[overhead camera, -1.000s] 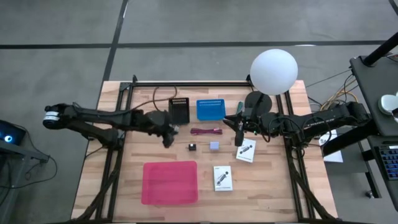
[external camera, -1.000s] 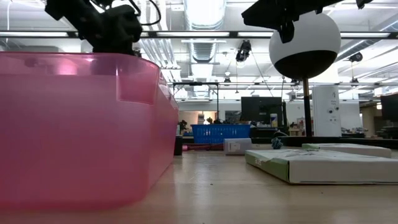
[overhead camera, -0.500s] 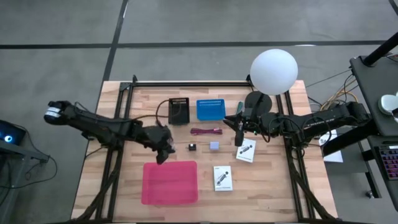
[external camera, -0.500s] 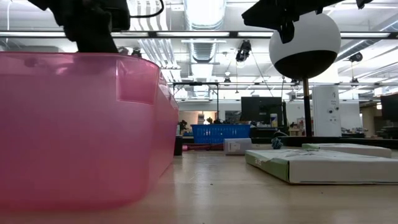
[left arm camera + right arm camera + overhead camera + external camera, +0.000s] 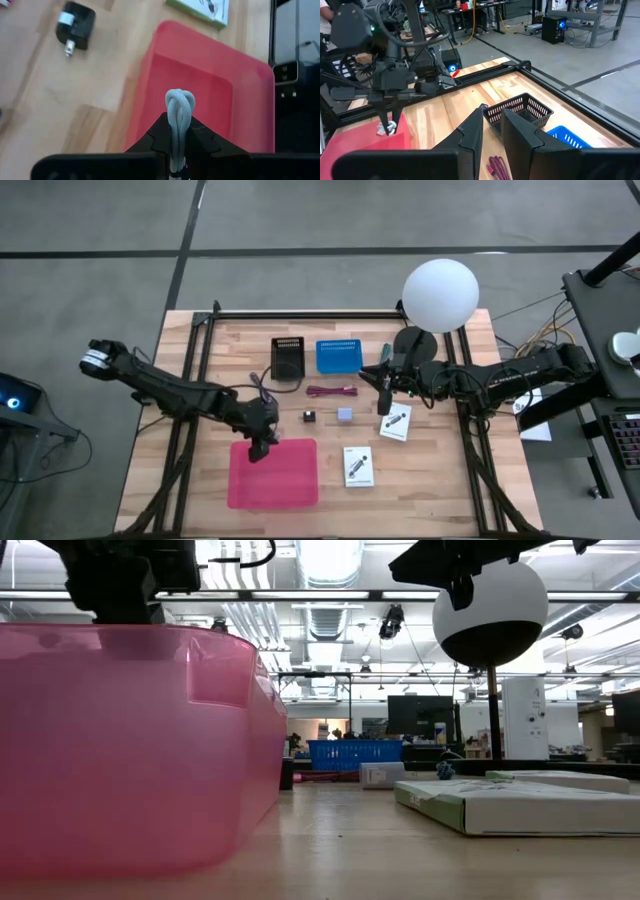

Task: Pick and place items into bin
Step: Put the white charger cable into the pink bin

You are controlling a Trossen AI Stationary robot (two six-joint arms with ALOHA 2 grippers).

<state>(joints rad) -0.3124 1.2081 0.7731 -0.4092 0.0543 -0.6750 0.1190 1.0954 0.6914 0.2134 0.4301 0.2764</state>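
Left tool [image 5: 259, 443] sits over the far-left rim of the pink bin [image 5: 290, 485], fingers pressed together on a grey knotted cord [image 5: 179, 107]. In the left wrist view the cord's knot stands up from between the fingertips, hanging above the bin's edge with the bin floor beyond it. The right wrist view shows the same cord [image 5: 386, 128] dangling below that tool, just over the bin wall.

Right tool [image 5: 385, 385] waits above the tabletop [image 5: 440, 470], beside the blue basket [image 5: 338, 356]. In its own wrist view I see its fingers [image 5: 472, 140] slightly spread, with nothing between them.

Items on the tabletop:
- maroon cable [image 5: 331, 391], lying between the blue basket and the two cubes
- black cube [image 5: 309, 416] and lavender cube [image 5: 344, 413], side by side but apart, to the right of the left tool
- white card [image 5: 396, 421], just under the right tool
- second white card [image 5: 359, 465], right of the bin and close to it
- black mesh basket [image 5: 288, 357], left of the blue one
- teal tool [image 5: 383, 350], right of the blue basket

White globe lamp [image 5: 440, 295] stands at the far right of the tabletop.
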